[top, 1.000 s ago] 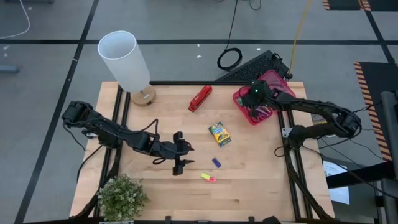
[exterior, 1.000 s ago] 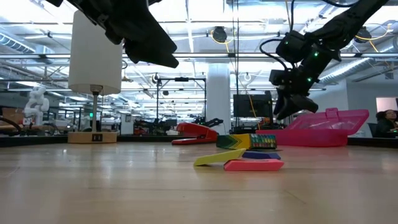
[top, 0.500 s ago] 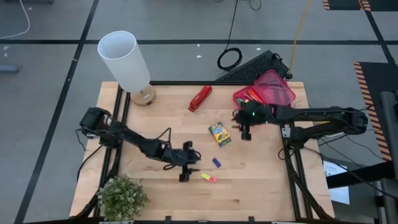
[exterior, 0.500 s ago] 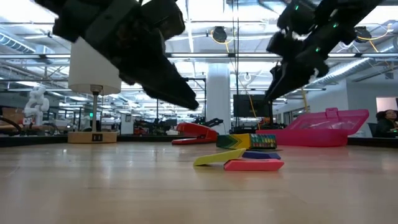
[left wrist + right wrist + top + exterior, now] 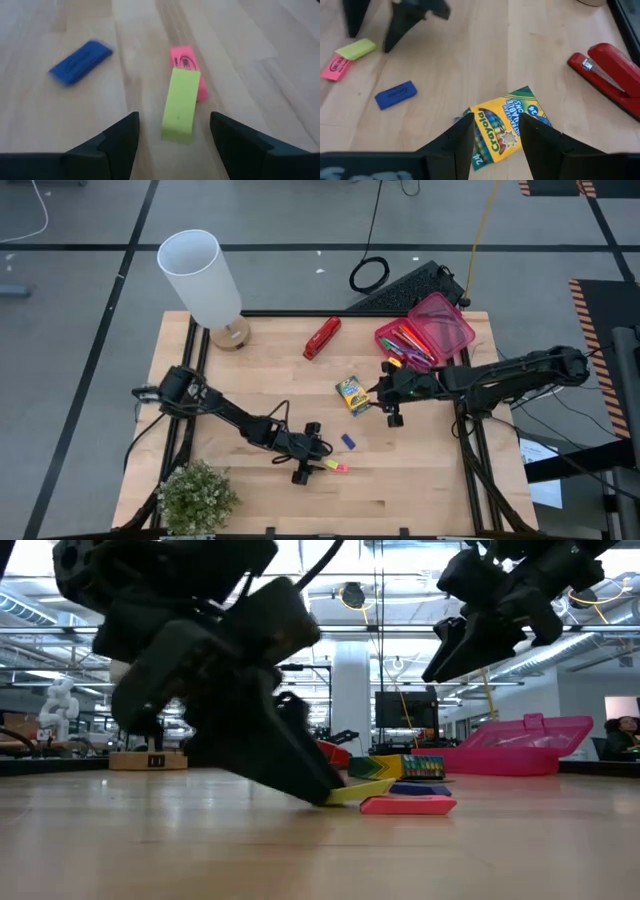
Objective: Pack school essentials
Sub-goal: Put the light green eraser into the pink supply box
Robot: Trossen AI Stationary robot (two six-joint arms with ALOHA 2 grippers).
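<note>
centrally on the wooden table (image 5: pixel 250 380): green-yellow crayon box (image 5: pixel 352 395) lying flat, printed face up, a little askew. just beside it, on the side away from the lamp, right gripper (image 5: pixel 385 393) hanging over the box with jaws apart; in the right wrist view both dark fingers (image 5: pixel 454 140) straddling the crayon box (image 5: pixel 502 126), not visibly touching it.

nearer the front edge: blue eraser (image 5: pixel 348 441) alone on bare wood, then yellow eraser (image 5: pixel 328 463) and pink eraser (image 5: pixel 341 468) touching each other, yellow one partly overlapping the pink in the left wrist view. left gripper (image 5: pixel 308 459) low at the table right beside the yellow eraser, jaws spread; in the left wrist view yellow eraser (image 5: pixel 180 102) sitting between the two finger tips, pink eraser (image 5: pixel 188 67) just past it, blue eraser (image 5: pixel 80 61) off to one side. in the low view left fingers (image 5: pixel 290 755) angled down to the wood, tip meeting the yellow eraser (image 5: pixel 362 791), pink eraser (image 5: pixel 408 805) in front.

towards the far right corner: pink plastic box (image 5: pixel 424 334) with lid open, coloured pens and pencils inside, contents too small to sort. red stapler (image 5: pixel 322 337) near the far edge, well apart from the crayon box. white lamp (image 5: pixel 203 279) at the far left corner, small green plant (image 5: pixel 197 496) at the near left corner. black keyboard (image 5: pixel 410 286) off the table behind the pink box.
</note>
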